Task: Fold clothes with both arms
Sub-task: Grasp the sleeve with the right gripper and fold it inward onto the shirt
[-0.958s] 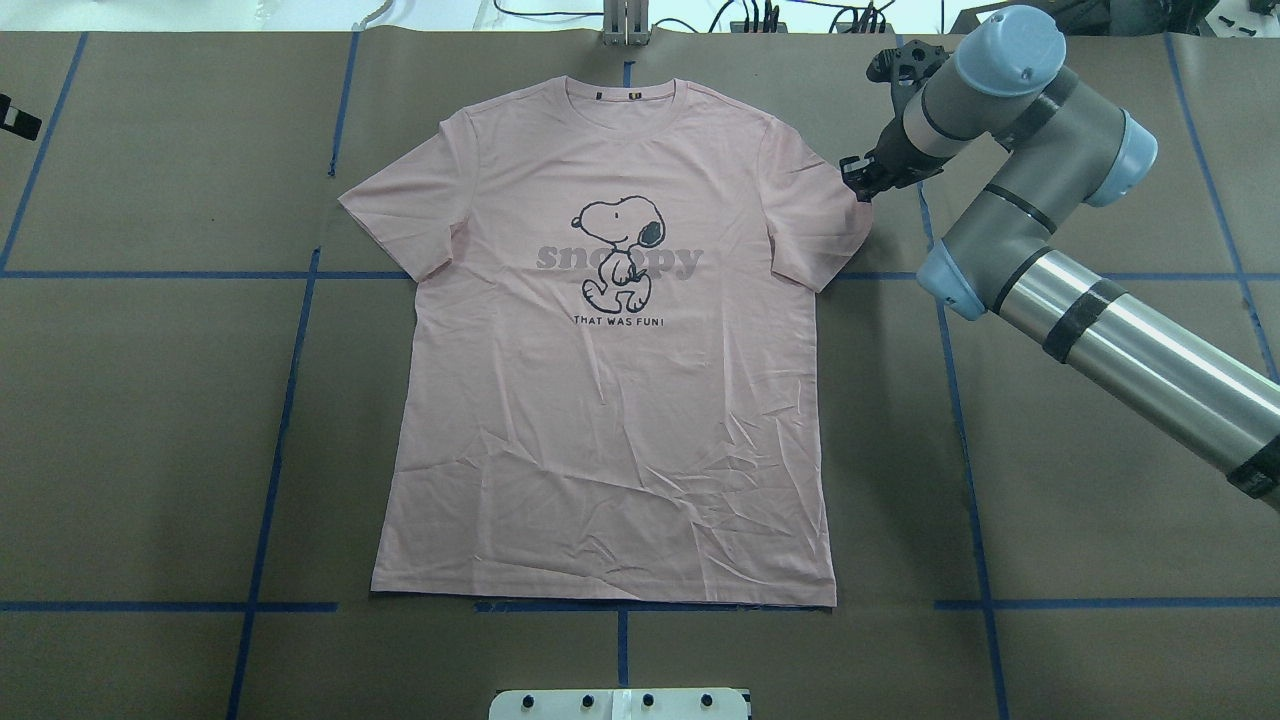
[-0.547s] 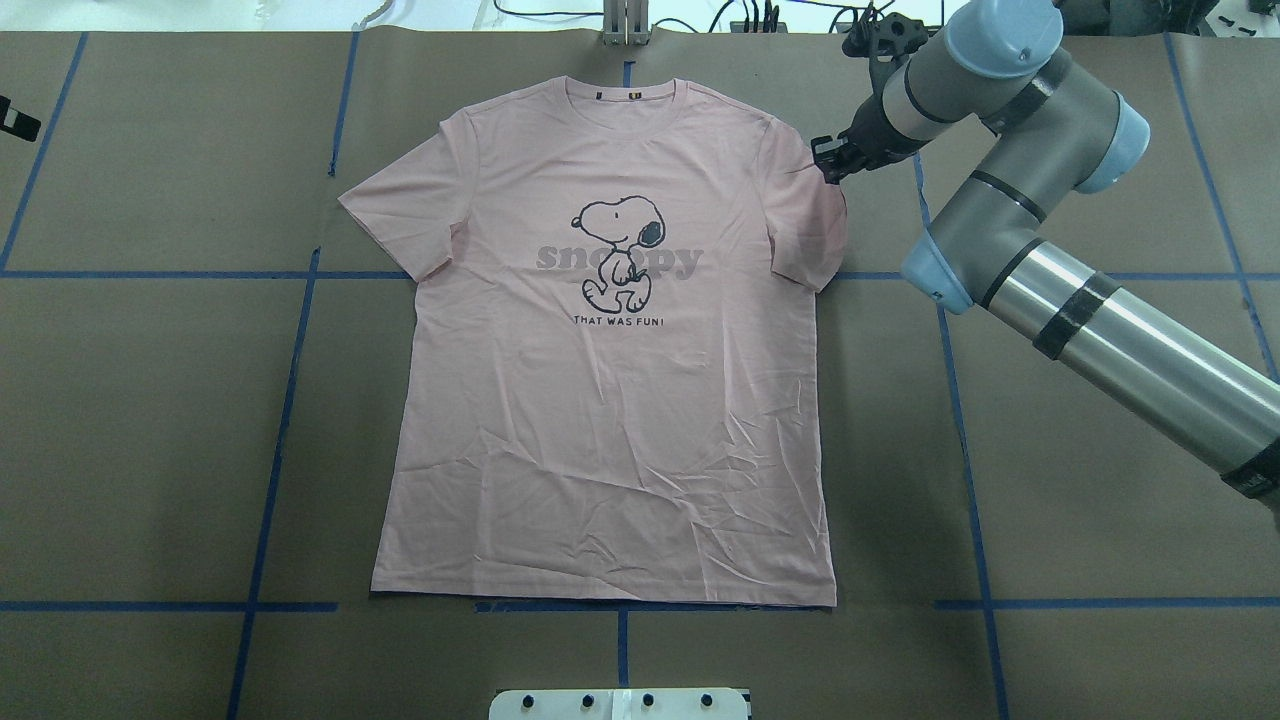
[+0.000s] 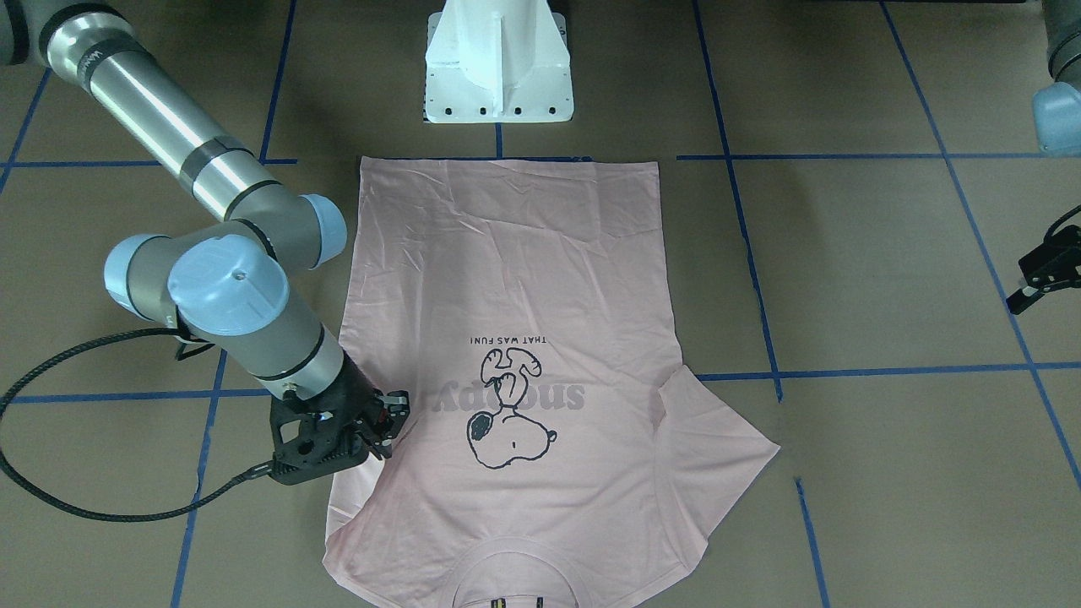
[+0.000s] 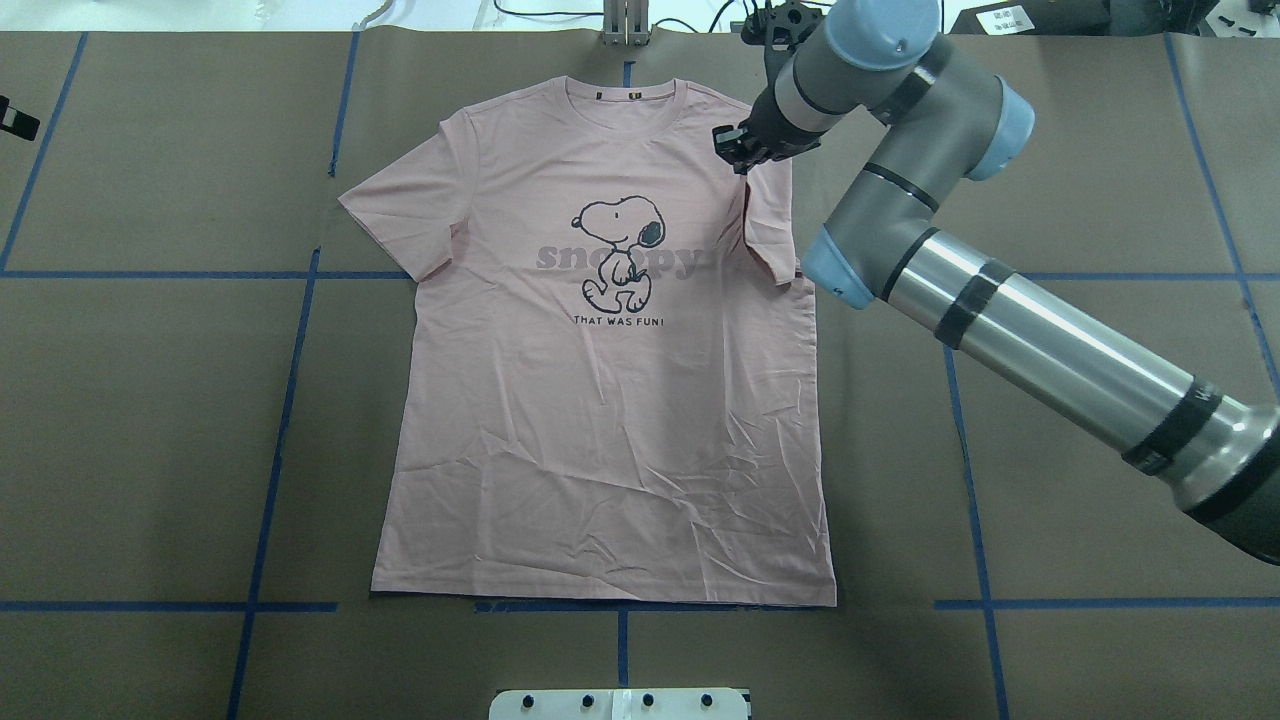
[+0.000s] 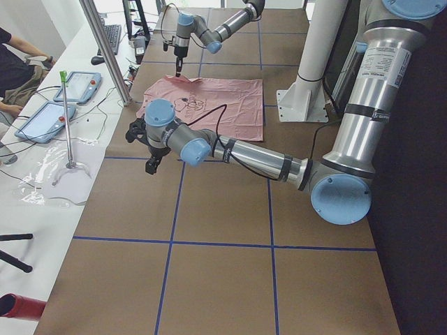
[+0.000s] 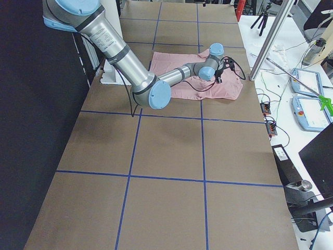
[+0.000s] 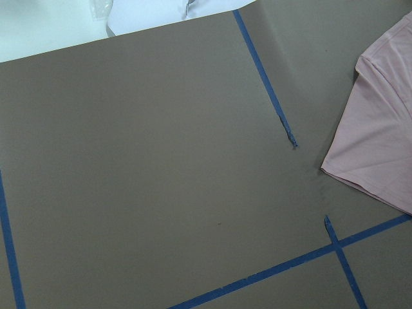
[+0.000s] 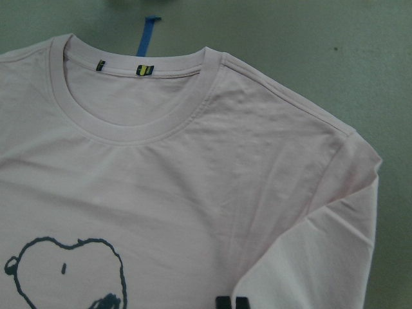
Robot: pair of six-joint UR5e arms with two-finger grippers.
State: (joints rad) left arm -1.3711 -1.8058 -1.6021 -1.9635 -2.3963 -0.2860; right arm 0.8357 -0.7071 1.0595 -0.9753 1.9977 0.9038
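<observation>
Near edge of the table (image 4: 150,450), by the white pedestal base (image 4: 620,703): the T-shirt (image 4: 600,430) hem, straight and flat along a blue tape line (image 4: 170,606). The shirt lies face up mid-table, with its collar (image 4: 620,100) toward the far edge.

Fabric is a thin pale pink knit and limp. The lower body is finely creased, the chest smoother. The table covering is matte brown paper.

Mid-shirt: a black dog outline (image 4: 620,250) over grey lettering.

Further out, the left sleeve (image 4: 395,205) is spread flat. The right sleeve (image 4: 770,230) is turned in over the chest, its edge raised into the right gripper (image 4: 738,155), whose jaws are pressed together, pinching the fabric.

The left gripper (image 3: 1040,279) hangs over bare paper toward the table's left end, well apart from the shirt. Spread or closed: spread.

Progress, judged: early. The first sleeve fold is under way but not laid down. Left to do: the left sleeve, the sides, and the hem-to-collar fold.
</observation>
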